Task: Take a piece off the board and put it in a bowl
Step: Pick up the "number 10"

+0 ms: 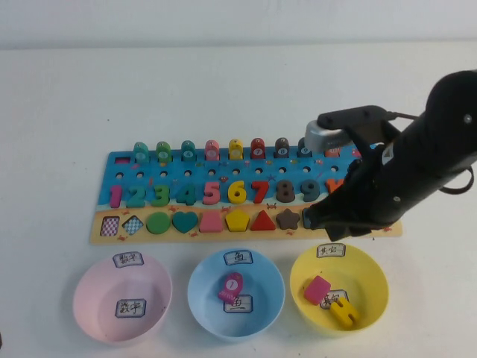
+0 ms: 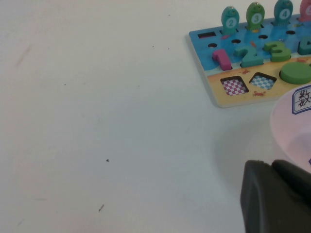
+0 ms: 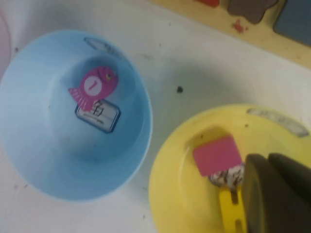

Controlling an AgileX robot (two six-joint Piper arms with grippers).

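The board (image 1: 119, 168) lies across the middle of the table, and its left end also shows in the left wrist view (image 2: 214, 92). My right arm covers its right end. Only an orange edge of the piece (image 1: 333, 184) peeks out beside the arm. My right gripper (image 1: 311, 216) (image 3: 267, 158) hangs over the board's front right edge, shut and holding nothing. The pink bowl (image 1: 121, 298) (image 2: 296, 126) stands empty at the front left. My left gripper (image 2: 269, 165) rests just beside it, low over the table, jaws together.
A light blue bowl (image 1: 235, 293) (image 3: 73, 116) holds a magenta fish peg (image 1: 230, 286). A yellow bowl (image 1: 339, 289) (image 3: 175, 194) holds a pink square (image 3: 217, 154) and a yellow piece (image 1: 343, 313). Numbers, pegs and shapes fill the board.
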